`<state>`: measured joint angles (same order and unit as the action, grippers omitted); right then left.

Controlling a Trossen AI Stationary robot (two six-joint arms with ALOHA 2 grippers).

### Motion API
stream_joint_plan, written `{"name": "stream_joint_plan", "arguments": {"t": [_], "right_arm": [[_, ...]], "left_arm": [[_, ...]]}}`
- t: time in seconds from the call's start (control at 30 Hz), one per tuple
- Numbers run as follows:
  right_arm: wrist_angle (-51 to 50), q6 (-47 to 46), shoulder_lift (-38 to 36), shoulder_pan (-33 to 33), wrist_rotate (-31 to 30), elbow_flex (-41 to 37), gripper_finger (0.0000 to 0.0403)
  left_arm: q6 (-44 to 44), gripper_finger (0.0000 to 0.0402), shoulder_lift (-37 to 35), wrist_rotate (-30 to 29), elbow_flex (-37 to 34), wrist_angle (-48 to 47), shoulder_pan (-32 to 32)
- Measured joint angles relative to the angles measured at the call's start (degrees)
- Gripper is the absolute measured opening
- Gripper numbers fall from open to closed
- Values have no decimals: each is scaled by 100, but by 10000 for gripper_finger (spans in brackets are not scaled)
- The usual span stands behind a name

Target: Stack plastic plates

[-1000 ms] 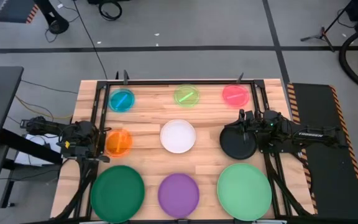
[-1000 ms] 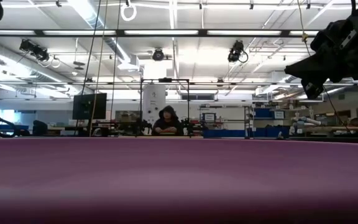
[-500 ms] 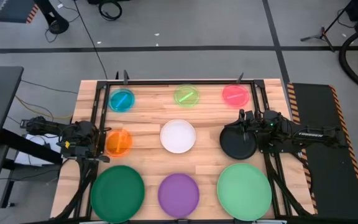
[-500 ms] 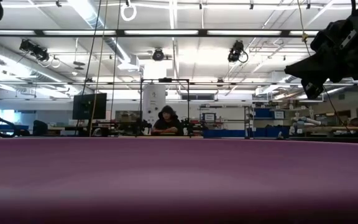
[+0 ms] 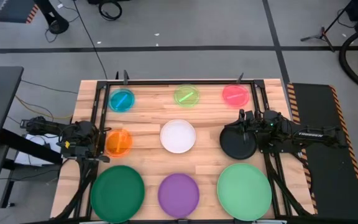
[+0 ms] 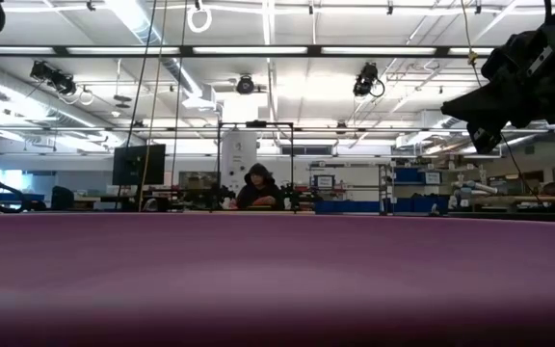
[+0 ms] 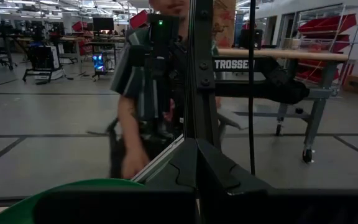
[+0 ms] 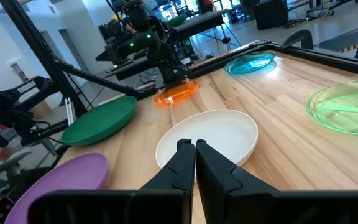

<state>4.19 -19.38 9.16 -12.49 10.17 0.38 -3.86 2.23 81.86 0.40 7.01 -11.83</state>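
High view first: nine plates are seen laid out singly in three rows on the wooden table, none yet stacked, so the task is judged to be at its very start. Taking the white plate at the centre as landmark, the nearest row is made up of the three large plates: the purple plate directly in front of it, the dark green plate to the front left and the light green plate to the front right. Level with the white plate, the orange plate is set to its left and the black plate to its right. Behind it lie the small blue plate, small green plate and pink plate. The sorting by size is probably meant to let small plates be nested on larger ones. The right gripper is held well above the black plate's edge, pointed at the white plate, its fingers pressed together and holding nothing. The left gripper is parked just left of the orange plate; its fingers are closed. Beyond the table, a person is seen in the left wrist view.
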Motion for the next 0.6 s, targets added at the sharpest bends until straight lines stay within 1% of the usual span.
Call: {"name": "stream_joint_plan", "arguments": {"t": [0.07, 0.17, 0.23, 0.5, 0.6], "right_arm": [[0, 0, -1, 0, -1, -1, 23], [0, 0, 1, 0, -2, -1, 23], [0, 0, 0, 0, 0, -1, 23], [0, 0, 0, 0, 0, 0, 23], [0, 0, -1, 1, 0, -1, 23]], "left_arm": [[14, 9, 0, 0, 0, 3, 0], [603, 9, -1, 0, 0, 46, 33], [765, 9, -1, -2, 0, 48, 41], [275, 9, -1, -4, 0, 46, 39], [274, 9, -1, -2, -1, 46, 39]]}}
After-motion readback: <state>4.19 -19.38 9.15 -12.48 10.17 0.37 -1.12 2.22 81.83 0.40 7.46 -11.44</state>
